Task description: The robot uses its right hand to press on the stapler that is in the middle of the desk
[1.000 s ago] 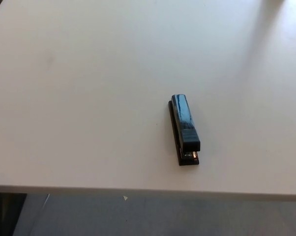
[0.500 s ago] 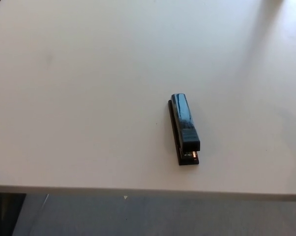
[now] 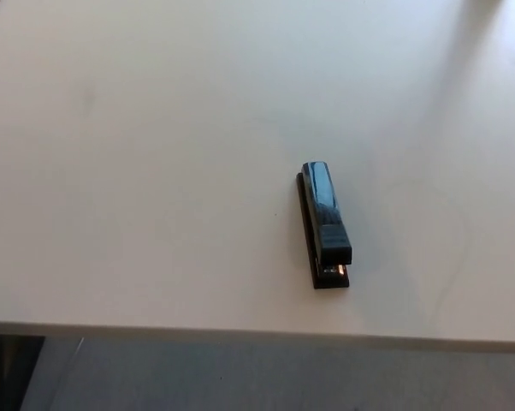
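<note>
A black stapler (image 3: 325,225) lies flat on the pale desk (image 3: 155,171), a little right of centre and near the desk's front edge. Its long axis runs roughly front to back, the mouth end nearest the edge. The top arm sits over the base; the staple slot is too small to make out. Neither robot hand appears, so their finger positions cannot be reported. Beyond the desk's front edge, grey floor (image 3: 257,381) shows, cut off by the frame.

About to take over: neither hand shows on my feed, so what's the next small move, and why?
Probably bring the right hand in from the right, above the stapler. It lies untouched on the desk near the front edge, and no hand is in view, so the press cannot begin.
</note>
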### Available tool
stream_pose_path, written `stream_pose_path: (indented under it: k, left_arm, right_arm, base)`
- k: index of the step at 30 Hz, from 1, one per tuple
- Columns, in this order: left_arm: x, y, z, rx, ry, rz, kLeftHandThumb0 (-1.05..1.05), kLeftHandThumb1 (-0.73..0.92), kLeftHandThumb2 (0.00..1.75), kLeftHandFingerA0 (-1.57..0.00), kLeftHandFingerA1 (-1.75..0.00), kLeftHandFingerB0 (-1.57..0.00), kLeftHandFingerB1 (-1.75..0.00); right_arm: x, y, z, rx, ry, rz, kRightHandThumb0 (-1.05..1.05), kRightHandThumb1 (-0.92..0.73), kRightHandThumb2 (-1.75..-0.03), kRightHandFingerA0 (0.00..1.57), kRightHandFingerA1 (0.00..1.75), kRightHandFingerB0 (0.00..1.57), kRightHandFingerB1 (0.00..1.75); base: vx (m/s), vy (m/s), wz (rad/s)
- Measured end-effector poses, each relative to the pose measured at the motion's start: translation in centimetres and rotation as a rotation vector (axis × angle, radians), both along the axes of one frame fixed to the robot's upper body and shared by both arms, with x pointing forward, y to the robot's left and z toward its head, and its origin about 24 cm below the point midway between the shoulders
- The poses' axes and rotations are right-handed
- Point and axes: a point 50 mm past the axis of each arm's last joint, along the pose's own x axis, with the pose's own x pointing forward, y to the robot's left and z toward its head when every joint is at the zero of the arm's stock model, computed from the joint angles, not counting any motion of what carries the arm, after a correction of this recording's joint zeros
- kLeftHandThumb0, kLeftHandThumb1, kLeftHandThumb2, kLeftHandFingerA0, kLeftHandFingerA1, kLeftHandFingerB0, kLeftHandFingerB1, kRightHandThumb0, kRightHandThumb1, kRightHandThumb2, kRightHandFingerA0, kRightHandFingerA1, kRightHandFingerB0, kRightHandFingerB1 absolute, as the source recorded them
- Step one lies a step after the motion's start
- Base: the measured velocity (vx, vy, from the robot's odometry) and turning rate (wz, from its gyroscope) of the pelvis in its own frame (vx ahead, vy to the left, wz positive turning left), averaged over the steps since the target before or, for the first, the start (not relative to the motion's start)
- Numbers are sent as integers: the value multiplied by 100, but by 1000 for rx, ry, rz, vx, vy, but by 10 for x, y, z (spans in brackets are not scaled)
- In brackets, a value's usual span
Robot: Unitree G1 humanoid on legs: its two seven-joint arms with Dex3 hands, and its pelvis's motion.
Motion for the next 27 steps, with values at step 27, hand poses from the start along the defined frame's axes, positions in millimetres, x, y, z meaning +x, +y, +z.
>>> stream_pose_path:
  k: [27]
  left_arm:
    - [-11, -1, -4, 12, 18, -20, -71, 86, 113, 0, -26, -1, -23]
  right_arm:
    - [43, 123, -149, 78, 628, 226, -11, -77, -73, 128, 100, 79, 107]
  base:
    - [0, 0, 0]
